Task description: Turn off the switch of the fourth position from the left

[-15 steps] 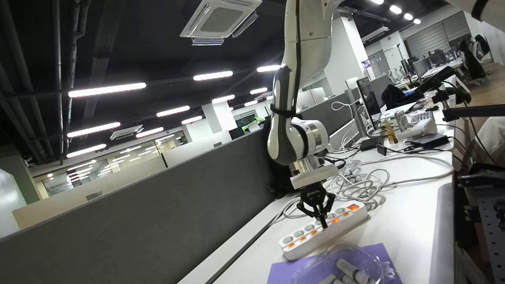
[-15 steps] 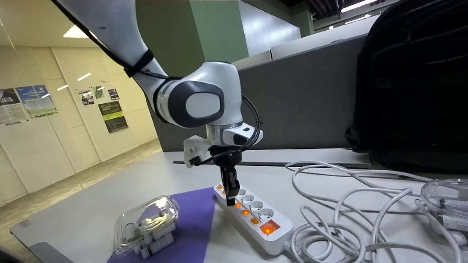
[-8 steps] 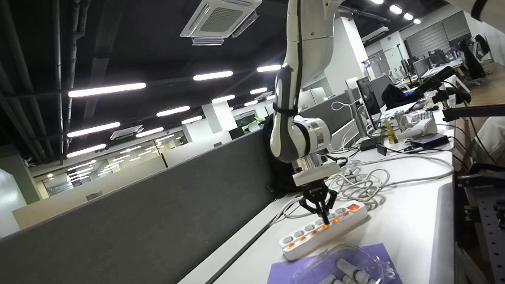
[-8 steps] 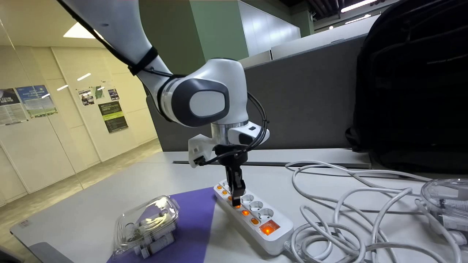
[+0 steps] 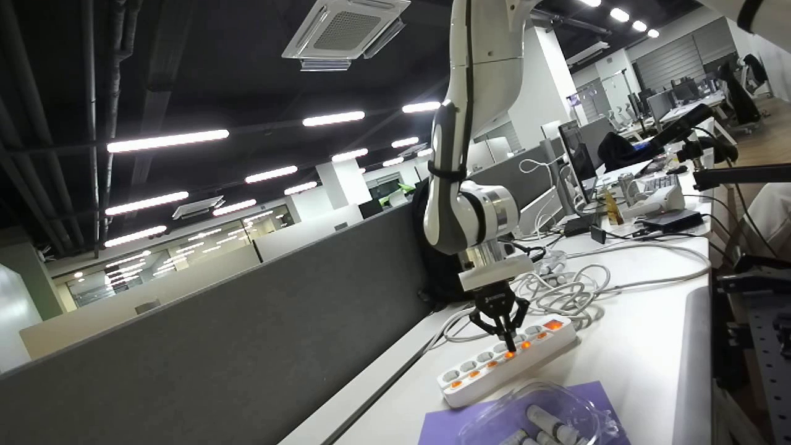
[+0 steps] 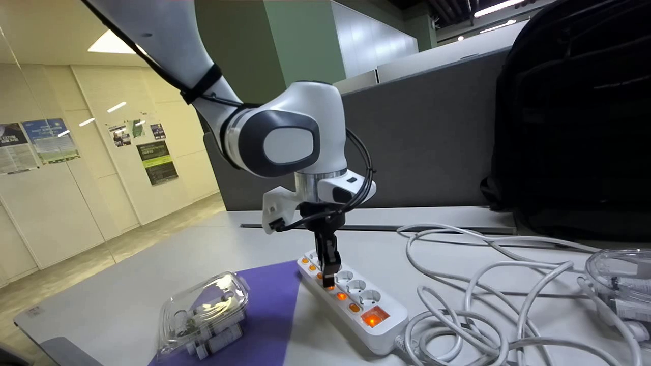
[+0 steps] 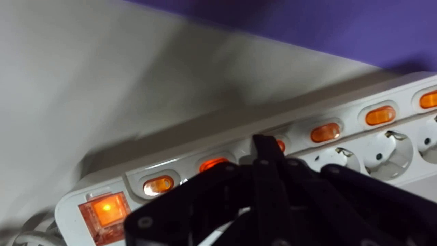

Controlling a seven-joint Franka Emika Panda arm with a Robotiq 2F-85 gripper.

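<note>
A white power strip (image 5: 488,388) lies on the desk, also in the other views (image 6: 351,325). Its row of small orange switches ends in a large lit main switch (image 5: 553,324). Counting from the end away from the main switch, the fourth switch (image 5: 510,355) glows. It sits right at my fingertips and is partly hidden behind them in the wrist view (image 7: 280,146). The fifth switch (image 7: 212,163) glows too. My gripper (image 5: 511,347) is shut and empty, pointing down at the strip (image 7: 268,147). I cannot tell whether the tip touches the switch.
A purple sheet (image 6: 277,300) lies beside the strip. On it stands a clear plastic box (image 6: 196,305) with white tubes. Tangled white cables (image 5: 556,293) lie past the main-switch end. A grey partition (image 6: 417,147) and black backpack (image 6: 569,127) stand behind.
Since one second ago my gripper has shifted slightly along the strip toward the main-switch end, to the glowing fourth switch. In the last half second it has barely moved.
</note>
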